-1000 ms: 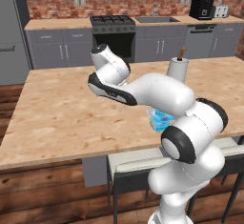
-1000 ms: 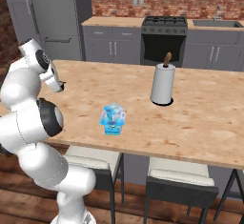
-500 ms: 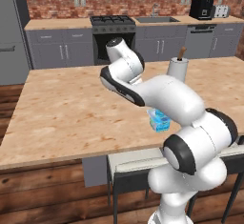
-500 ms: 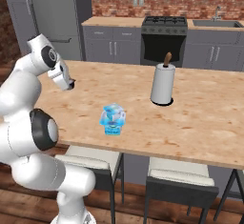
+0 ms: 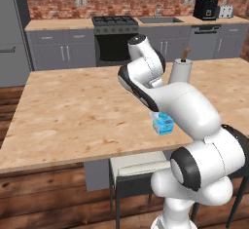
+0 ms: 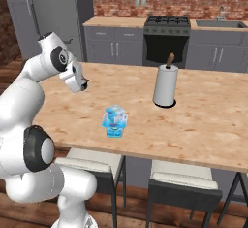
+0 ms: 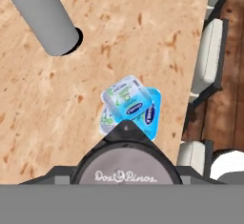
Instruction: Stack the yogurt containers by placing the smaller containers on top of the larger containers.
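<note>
One stack, left base view: the squarish blue tub (image 5: 164, 126) sits near the worktop's (image 5: 73, 111) front edge. The translucent light-blue cup (image 5: 160, 118) is on top of it, and the arm partly covers both.
Paper roll, left base view: the paper roll (image 5: 182, 70) stands upright behind the arm, well apart from the stack. It is no part of my job.
End effector, right base view: the end effector (image 6: 81, 82) hangs above the worktop, up and to the left of the stack and well apart from it. Something small and dark sits at its tip.
Stack, right base view: cup on tub. The cup looks a little askew, but I cannot tell whether it leans.
Load, hand view: the dark round cup (image 7: 126, 168) with a pale grey lid sits right where the fingertips rise. I judge the end effector is grasping it, jaws fairly wide around its body.
Target, hand view: the stack lies just beyond the lid, with the light-blue cup offset toward one corner of the tub.
Step in hand: I judge this as carrying the last small cup toward the stack.
Next move calls for: centring over the light-blue cup's top, coming down level, and letting go only once the cup is seated. The landing spot is small and the cup below looks skewed.
Writing: the grey lid reads "Dos Pinos". The light-blue cup carries a blue oval logo and green print, both too blurred to read.
</note>
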Controlling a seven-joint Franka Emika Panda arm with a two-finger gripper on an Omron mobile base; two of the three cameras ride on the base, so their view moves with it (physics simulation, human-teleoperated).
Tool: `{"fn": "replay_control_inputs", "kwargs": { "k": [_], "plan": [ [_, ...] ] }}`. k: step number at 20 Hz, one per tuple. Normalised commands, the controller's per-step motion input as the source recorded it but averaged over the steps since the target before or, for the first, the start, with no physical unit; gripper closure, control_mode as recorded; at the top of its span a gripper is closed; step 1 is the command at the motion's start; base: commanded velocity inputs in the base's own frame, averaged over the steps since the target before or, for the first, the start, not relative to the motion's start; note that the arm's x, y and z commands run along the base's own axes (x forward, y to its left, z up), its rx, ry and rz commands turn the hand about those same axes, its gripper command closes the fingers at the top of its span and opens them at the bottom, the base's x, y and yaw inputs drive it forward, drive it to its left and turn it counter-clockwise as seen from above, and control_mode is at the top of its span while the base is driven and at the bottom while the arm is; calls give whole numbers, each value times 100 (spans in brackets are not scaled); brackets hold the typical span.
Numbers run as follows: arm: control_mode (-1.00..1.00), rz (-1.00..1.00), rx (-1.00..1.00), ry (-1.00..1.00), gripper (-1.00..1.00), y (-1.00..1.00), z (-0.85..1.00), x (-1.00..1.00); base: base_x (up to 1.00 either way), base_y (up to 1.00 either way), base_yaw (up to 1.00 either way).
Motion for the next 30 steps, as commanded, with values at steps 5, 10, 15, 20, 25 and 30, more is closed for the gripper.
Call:
{"fn": "replay_control_inputs", "kwargs": {
  "k": [5,10,15,20,25,30],
  "plan": [
    [-100,0,5,-10,100,-46,12,-8,0,0,0],
    [-100,0,10,-11,100,-43,13,-2,0,0,0],
    [-100,0,12,-11,100,-35,11,-1,0,0,0],
    [-100,0,14,-3,100,-26,4,-2,0,0,0],
    [-100,0,2,0,100,0,0,0,0,0,0],
    [-100,0,3,0,100,0,2,0,0,0,0]
  ]
}}
